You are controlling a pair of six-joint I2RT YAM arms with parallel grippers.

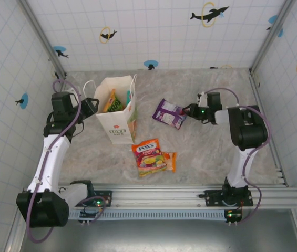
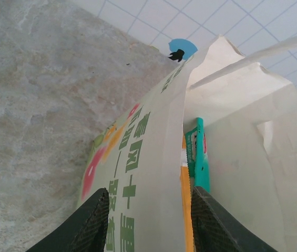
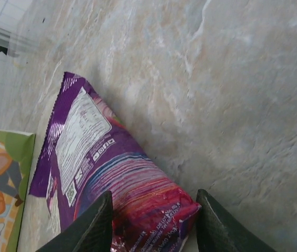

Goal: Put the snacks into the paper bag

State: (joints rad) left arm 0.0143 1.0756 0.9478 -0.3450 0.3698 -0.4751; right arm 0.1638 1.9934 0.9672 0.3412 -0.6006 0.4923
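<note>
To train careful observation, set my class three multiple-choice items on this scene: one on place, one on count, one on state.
1. Relative to the paper bag, the purple packet lies: A inside it; B beside it, on the table; C behind it, against the wall.
2. Packets outside the bag: A one; B three; C five.
3. The bag is: A flat; B folded shut; C upright and open.
Key: B, it rests on the table; B, purple, red FOX'S packet, orange packet; C, a teal packet shows in its mouth.
</note>
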